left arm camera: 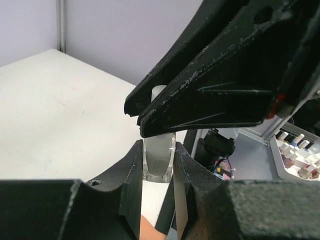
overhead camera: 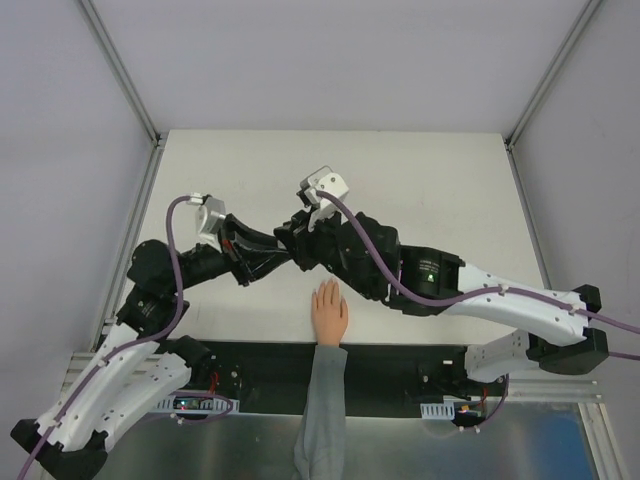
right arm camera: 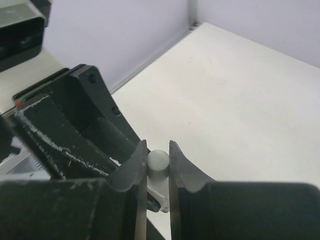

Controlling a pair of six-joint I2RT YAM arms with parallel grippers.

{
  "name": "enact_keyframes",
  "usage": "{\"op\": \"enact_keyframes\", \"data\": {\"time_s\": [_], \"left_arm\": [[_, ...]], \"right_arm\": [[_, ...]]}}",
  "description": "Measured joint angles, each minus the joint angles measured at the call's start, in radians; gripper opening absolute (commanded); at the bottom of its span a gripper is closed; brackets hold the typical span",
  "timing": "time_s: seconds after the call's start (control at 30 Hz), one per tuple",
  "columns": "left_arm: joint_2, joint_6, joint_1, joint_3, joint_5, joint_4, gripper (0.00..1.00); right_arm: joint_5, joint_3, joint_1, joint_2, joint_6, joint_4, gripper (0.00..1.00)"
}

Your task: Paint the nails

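A peach mannequin hand (overhead camera: 329,312) with a grey sleeve lies palm down at the table's near edge, fingers pointing away; its nails are too small to make out. My left gripper (left arm camera: 159,165) is shut on the clear body of a small polish bottle (left arm camera: 159,159), held above the table just beyond the hand. My right gripper (right arm camera: 157,162) is shut on the bottle's white cap (right arm camera: 158,161) from the side. In the top view the two grippers meet (overhead camera: 290,243) and hide the bottle. A bit of the peach hand (left arm camera: 149,231) shows below the left fingers.
The white table (overhead camera: 420,190) is walled at the back and both sides. A black strip (overhead camera: 390,365) runs along the near edge by the arm bases. A rack of polish bottles (left arm camera: 295,150) sits off to the right in the left wrist view.
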Motion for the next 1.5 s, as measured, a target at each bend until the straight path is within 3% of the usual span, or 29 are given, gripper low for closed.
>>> {"op": "enact_keyframes", "data": {"time_s": [0.1,0.2,0.23,0.27,0.3,0.33,0.5,0.57,0.67,0.87,1.07,1.1,1.13,1.27,1.33,1.4,1.5], "left_arm": [[0.084,0.014,-0.005,0.004,-0.007,0.027,0.00],[0.112,0.014,-0.005,0.003,-0.005,0.031,0.00],[0.111,0.013,-0.005,0.000,-0.003,0.034,0.00],[0.103,0.011,-0.005,-0.003,-0.002,0.038,0.00],[0.089,0.009,-0.002,-0.006,-0.008,0.043,0.00],[0.074,0.005,0.005,-0.015,-0.014,0.042,0.00],[-0.039,-0.044,0.018,-0.094,0.007,0.054,0.00],[-0.100,-0.074,0.019,-0.127,0.037,0.060,0.00],[-0.147,-0.110,0.022,-0.138,0.090,0.088,0.00],[-0.143,-0.164,0.022,-0.138,0.188,0.150,0.00],[-0.124,-0.197,0.022,-0.138,0.248,0.186,0.00],[-0.122,-0.198,0.022,-0.138,0.252,0.189,0.00],[-0.120,-0.198,0.022,-0.138,0.255,0.191,0.00],[-0.117,-0.217,0.021,-0.135,0.229,0.188,0.00],[-0.116,-0.196,0.021,-0.132,0.194,0.156,0.00],[-0.111,-0.154,0.021,-0.119,0.134,0.098,0.00],[-0.085,-0.079,0.018,-0.087,0.027,0.022,0.00]], "right_arm": [[0.087,0.000,-0.018,0.020,0.008,-0.022,0.09],[0.086,0.002,-0.041,0.031,0.002,-0.048,0.28],[0.070,0.004,-0.048,0.031,0.002,-0.053,0.39],[0.020,0.008,-0.063,0.030,-0.010,-0.064,0.43],[-0.035,0.010,-0.076,0.026,-0.013,-0.082,0.48],[-0.092,0.010,-0.100,0.019,-0.021,-0.096,0.63],[-0.682,-0.001,-0.312,-0.029,-0.049,-0.116,0.76],[-0.889,-0.001,-0.369,-0.031,-0.056,-0.112,0.76],[-1.128,0.001,-0.401,-0.019,-0.049,-0.100,0.72],[-1.397,0.026,-0.426,0.082,0.022,-0.006,0.56],[-1.490,0.026,-0.429,0.138,0.114,0.101,0.22],[-1.496,0.026,-0.429,0.139,0.122,0.109,0.07],[-1.505,0.026,-0.429,0.139,0.133,0.119,0.01],[-1.489,0.013,-0.428,0.132,0.106,0.154,0.01],[-1.405,-0.019,-0.424,0.101,0.086,0.146,0.01],[-1.212,-0.044,-0.389,0.061,0.046,0.116,0.01],[-0.518,-0.075,-0.179,-0.010,0.011,0.079,0.01]]}}
